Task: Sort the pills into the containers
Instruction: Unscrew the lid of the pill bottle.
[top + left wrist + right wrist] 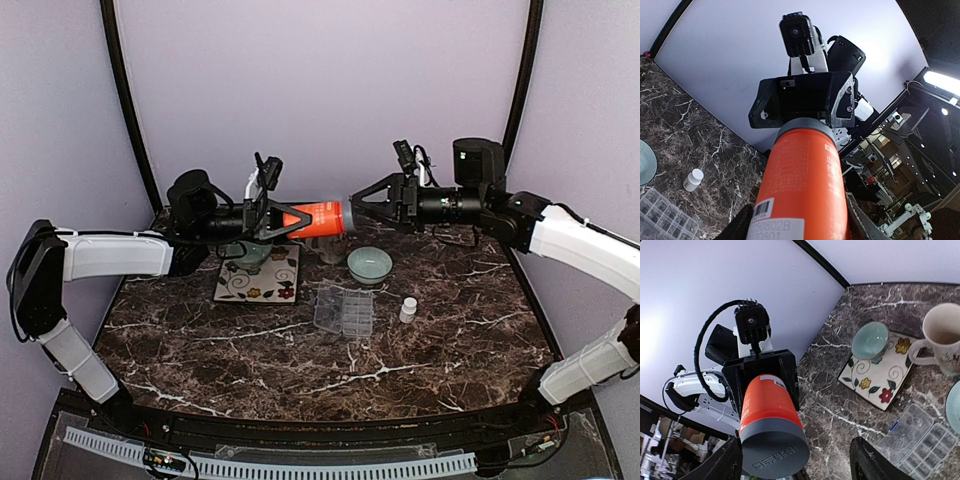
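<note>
the orange bottle [315, 219] is seen as smooth, glossy plastic, with a paper label [775, 227] stuck to it, and its grey cap [774, 450] is finished matt. the table [240, 350] is surfaced like polished dark marble, veined white. the pill box [345, 310] is moulded in clear plastic. the pale green bowl [370, 264] and flowered square plate [258, 282] are glazed. the left gripper [285, 221] is made of matt black plastic.

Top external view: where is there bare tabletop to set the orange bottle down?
The tabletop is bare along its near edge, in front of the pill box, and right of the small white bottle. Crowded: the middle back, with floral plate, bowl and pill box close together.
</note>
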`<state>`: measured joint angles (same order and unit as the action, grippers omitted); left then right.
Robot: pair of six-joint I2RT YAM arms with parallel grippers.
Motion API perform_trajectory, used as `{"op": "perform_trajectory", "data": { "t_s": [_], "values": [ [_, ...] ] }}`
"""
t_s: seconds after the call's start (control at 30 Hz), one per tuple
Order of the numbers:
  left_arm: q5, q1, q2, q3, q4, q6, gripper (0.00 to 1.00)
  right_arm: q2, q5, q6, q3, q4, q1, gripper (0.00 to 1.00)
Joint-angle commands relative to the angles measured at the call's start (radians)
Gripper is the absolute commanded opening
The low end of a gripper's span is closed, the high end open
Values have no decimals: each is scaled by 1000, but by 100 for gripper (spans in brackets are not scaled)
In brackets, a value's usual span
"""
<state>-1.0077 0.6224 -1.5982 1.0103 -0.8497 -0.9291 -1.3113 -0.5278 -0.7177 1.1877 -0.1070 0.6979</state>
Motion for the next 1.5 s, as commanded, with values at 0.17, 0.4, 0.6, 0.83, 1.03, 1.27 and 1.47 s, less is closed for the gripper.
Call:
{"op": "perform_trajectory", "data": {
  "t_s": [0.17,0.4,0.6,0.83,1.03,1.27,1.47],
  "values": [
    [30,-1,91,-5,83,157,0,-69,-174,-334,49,170,-28,73],
    [43,-1,88,2,111,189,0,-94,-220,-354,54,170,-28,72],
    [60,-1,82,22,151,226,0,-114,-249,-349,58,164,-28,68],
    [60,-1,59,54,166,242,0,-128,-261,-325,59,139,-28,67],
    [57,-1,48,76,177,251,0,-139,-261,-299,57,109,-30,67],
    [58,-1,47,86,202,269,0,-148,-272,-293,64,110,-37,64],
    [58,-1,37,87,204,270,0,-163,-304,-275,82,103,-35,29]
  ]
}}
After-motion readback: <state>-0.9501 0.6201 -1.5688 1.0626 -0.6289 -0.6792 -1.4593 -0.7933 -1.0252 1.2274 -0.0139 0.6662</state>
